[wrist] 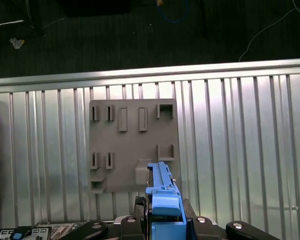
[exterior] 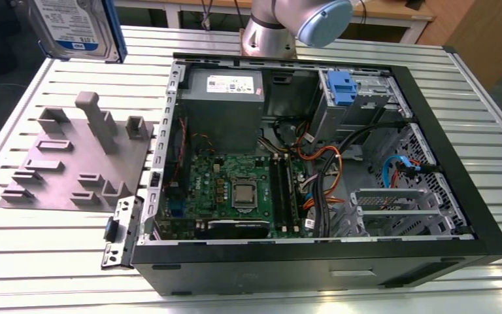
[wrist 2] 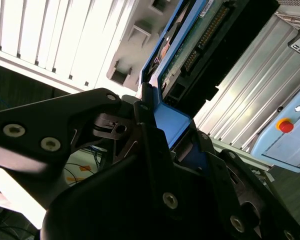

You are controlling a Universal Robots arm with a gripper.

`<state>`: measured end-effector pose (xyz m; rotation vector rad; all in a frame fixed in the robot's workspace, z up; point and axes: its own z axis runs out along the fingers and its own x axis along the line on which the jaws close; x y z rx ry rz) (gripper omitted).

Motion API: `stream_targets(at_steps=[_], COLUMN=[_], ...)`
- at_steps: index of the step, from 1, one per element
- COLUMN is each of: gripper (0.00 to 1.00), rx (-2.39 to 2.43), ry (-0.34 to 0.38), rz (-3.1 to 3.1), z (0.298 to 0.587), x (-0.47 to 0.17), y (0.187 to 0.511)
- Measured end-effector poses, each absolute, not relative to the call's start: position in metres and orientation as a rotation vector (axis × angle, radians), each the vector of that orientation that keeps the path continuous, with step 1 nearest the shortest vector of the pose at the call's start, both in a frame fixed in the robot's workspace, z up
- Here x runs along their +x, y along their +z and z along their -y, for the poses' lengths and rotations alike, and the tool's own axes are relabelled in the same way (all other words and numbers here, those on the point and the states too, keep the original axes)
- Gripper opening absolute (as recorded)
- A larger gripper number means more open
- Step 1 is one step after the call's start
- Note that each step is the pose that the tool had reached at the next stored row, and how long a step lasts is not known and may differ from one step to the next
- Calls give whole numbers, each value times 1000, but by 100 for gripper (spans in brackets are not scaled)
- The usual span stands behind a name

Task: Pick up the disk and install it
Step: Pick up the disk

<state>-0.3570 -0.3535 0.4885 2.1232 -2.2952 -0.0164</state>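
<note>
The disk (exterior: 72, 27), silver-grey with a white-and-blue label and blue rails, hangs in the air at the exterior view's upper left, above the slatted table and beyond the grey holder plate (exterior: 76, 157). In both wrist views my gripper (wrist 2: 157, 117) (wrist: 165, 215) is shut on the disk (wrist 2: 197, 45) (wrist: 162, 187), with black fingers clamped on its blue rail end. In the first wrist view the disk stands on edge above the holder plate (wrist: 132, 145). The open computer case (exterior: 321, 163) lies to the exterior view's right of the plate.
Inside the case are a grey power-supply box (exterior: 223, 88), a drive cage with a blue latch (exterior: 342, 88), the motherboard (exterior: 238, 190) and loose cables (exterior: 321, 157). The arm's base (exterior: 273, 33) stands behind the case. A pendant with a red button (wrist 2: 285, 126) lies off the table.
</note>
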Motion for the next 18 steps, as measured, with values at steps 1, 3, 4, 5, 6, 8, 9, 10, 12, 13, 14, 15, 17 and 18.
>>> stream_targets(at_steps=[1,3,4,5,6,8,9,10,12,13,14,15,17,18], gripper=[36,36,36,36,36,36,36,36,36,36,36,36,36,36], rx=[2123,2123,2123,2123,2123,2123,2122,2122,2122,2122,2122,2122,2122,2122], ry=[-16,-16,-16,-16,-16,-16,-16,-16,-16,-16,-16,-16,-16,-16], rz=[2295,2295,2295,2295,2296,2296,2296,2296,2296,2296,2296,2296,2296,2296], z=[354,354,355,355,356,357,358,358,359,359,359,359,358,358], x=[-357,-357,-357,-356,-356,-356,-355,-355,-355,-354,-353,-353,-351,-351], y=[489,489,489,489,489,489,489,489,488,488,489,488,489,489])
